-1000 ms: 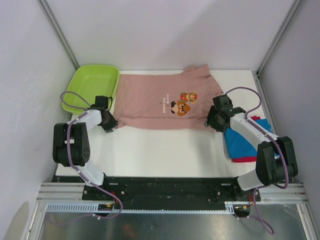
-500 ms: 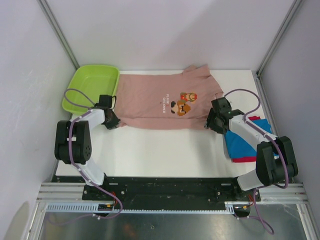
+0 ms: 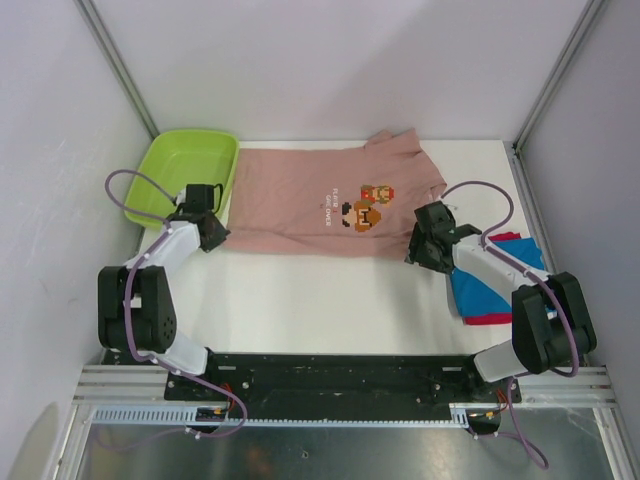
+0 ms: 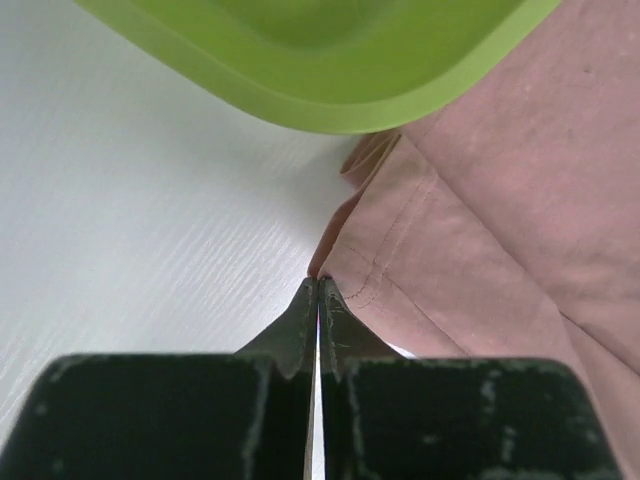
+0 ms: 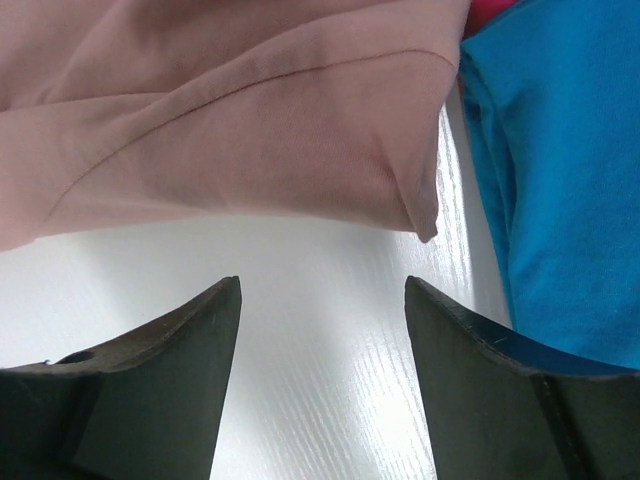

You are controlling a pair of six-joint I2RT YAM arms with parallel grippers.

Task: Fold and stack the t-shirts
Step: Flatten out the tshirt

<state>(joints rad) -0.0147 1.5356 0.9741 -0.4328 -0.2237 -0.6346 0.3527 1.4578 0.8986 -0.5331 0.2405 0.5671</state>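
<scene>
The dusty pink t-shirt point(image 3: 300, 205) lies spread flat at the back of the white table, chest print up. My left gripper point(image 3: 218, 237) is at its near left corner, and in the left wrist view its jaws point(image 4: 318, 285) are shut with the hem corner of the shirt point(image 4: 500, 200) pinched at the tips. My right gripper point(image 3: 416, 247) is open and empty, just short of the near right corner of the shirt point(image 5: 250, 130). The folded blue t-shirt point(image 3: 490, 285) lies on a red one point(image 3: 488, 320) at the right, and its edge point(image 5: 560, 170) shows beside my right finger.
The lime-green plastic tub point(image 3: 185, 170) stands at the back left, its rim point(image 4: 330, 90) touching the shirt's left edge. Grey walls and metal posts close in the table on three sides. Bare white table point(image 3: 330, 300) lies between the shirt and the arm bases.
My left gripper has moved left and toward the back with the shirt corner. My right gripper has barely moved at the shirt's near edge.
</scene>
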